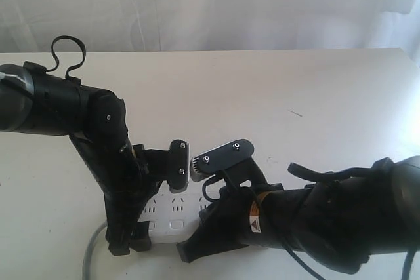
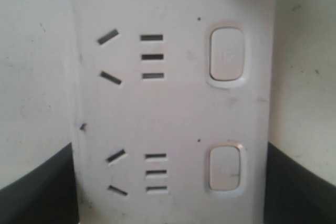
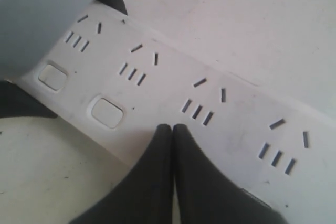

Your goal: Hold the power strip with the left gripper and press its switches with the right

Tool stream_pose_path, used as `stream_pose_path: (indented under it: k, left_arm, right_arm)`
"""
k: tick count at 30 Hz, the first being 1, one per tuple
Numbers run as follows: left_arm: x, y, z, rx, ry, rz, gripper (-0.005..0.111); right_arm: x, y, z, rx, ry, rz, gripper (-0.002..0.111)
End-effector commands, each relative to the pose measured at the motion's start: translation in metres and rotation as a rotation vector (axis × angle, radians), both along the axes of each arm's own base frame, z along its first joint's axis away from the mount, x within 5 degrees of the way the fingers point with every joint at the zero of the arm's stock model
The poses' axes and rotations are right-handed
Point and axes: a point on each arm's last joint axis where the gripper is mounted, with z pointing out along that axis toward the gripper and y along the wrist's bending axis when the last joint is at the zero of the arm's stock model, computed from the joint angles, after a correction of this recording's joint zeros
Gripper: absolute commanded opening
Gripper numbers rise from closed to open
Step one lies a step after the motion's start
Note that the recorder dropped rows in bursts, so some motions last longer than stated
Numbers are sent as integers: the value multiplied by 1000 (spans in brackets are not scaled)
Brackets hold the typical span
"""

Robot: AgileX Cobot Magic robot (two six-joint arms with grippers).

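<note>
white table (image 1: 308, 96), pale curtain (image 1: 197, 4) behind

A robot test bench in a lab-like room is suggested. A plain white table (image 1: 315, 96) is set against a pale draped backdrop (image 1: 197, 4), by which whatever is behind is screened off. Two black jointed arms are stretched over the tabletop: the left arm (image 1: 52, 103) is trailed by a looped black cable (image 1: 69, 47), and the right arm (image 1: 354, 221) is marked with a white warning sticker (image 1: 254, 222). Only a white power strip (image 1: 172, 211) is laid on the table.
</note>
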Motion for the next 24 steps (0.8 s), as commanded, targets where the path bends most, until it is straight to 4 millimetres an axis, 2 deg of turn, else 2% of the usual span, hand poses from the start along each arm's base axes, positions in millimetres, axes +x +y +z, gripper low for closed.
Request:
stream_pose_path:
  k: [1, 7, 11, 19, 24]
  left_arm:
    - [-11, 7, -16, 68, 114, -31, 0]
    - [-11, 6, -16, 61, 114, -25, 0]
    - [-11, 6, -16, 58, 113, -22, 0]
    - [-12, 6, -16, 61, 130, -22, 0]
    - [-12, 6, -16, 57, 126, -19, 0]
  right_arm:
    - [-12, -14, 3, -1, -5, 6, 0]
    - [-18, -21, 30, 92, -93, 11, 0]
    - [-17, -20, 32, 105, -107, 11, 0]
    - [-7, -35, 20, 19, -62, -47, 0]
    - [-6, -36, 20, 12, -61, -47, 0]
